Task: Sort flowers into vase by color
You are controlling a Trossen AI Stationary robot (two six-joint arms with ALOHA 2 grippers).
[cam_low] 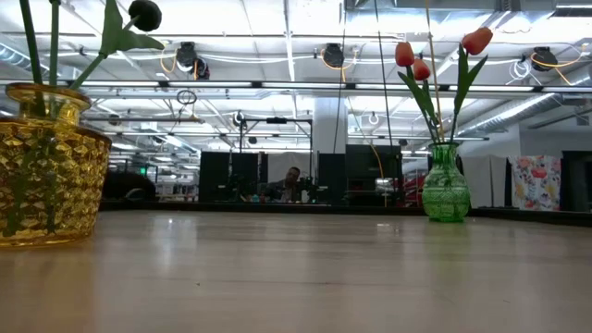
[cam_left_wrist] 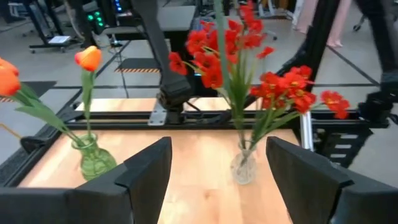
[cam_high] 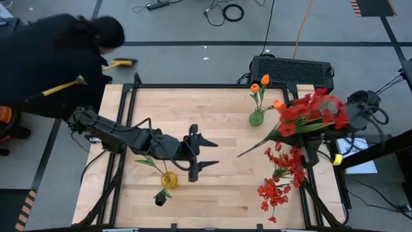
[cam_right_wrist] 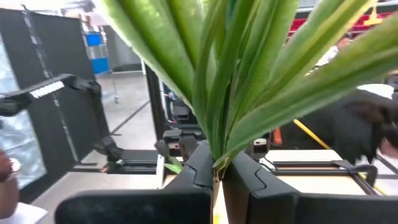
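- The right hand (cam_right_wrist: pixel 217 177), at the right of the high view, is clamped shut on the green stem of a red bunch (cam_high: pixel 309 115). It is gripped high on the stem, and the blooms hang clear above the surface (cam_high: pixel 212 109).
- That stem slants down toward the frame's centre, a ready angle, I judge, for lowering into the clear vase (cam_left_wrist: pixel 244 167) at lower right, which already holds red sprays (cam_high: pixel 280 180).
- The left hand (cam_high: pixel 205 153), near the centre, stands wide open and holds nothing.
- Just beside it, at lower left, the yellow vase (cam_high: pixel 168 180) holds the black bloom (cam_high: pixel 159 200).
- The green vase (cam_high: pixel 257 118), at upper centre, keeps the orange tulips (cam_high: pixel 260 83), so each colour has its own vase.
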